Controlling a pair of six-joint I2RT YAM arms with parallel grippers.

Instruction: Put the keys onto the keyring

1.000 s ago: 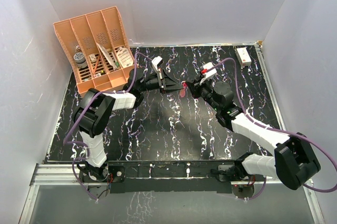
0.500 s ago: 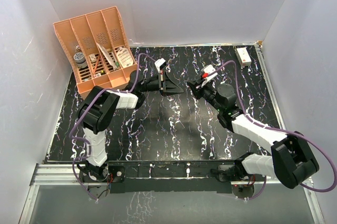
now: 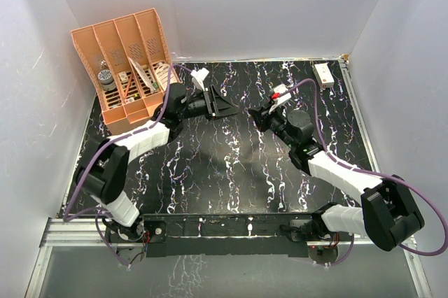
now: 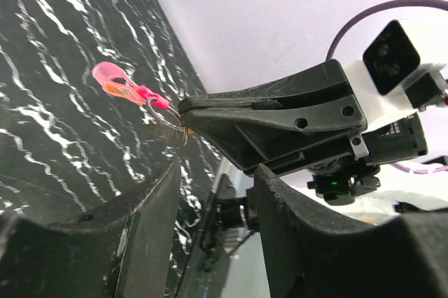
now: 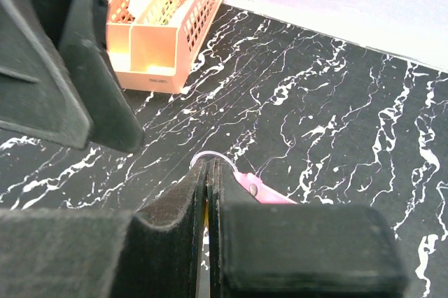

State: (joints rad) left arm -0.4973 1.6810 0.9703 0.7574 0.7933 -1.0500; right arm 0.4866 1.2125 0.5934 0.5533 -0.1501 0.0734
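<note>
An orange slotted desk organizer (image 3: pixel 129 67) holding cards (image 3: pixel 165 74) stands back-left on the marbled black table (image 3: pixel 210 165). A small white box (image 3: pixel 323 74) lies back-right.

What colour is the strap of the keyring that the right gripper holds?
Bright pink. The keyring shows best in the left wrist view.

A robotics lab, by the look of it: a test cell with white walls (image 3: pixel 280 4) boxing in a black marbled table (image 3: pixel 210 165), two robot arms (image 3: pixel 143 137) bolted to a metal rail (image 3: pixel 73 231), purple cables (image 4: pixel 381 8) trailing off them.
</note>
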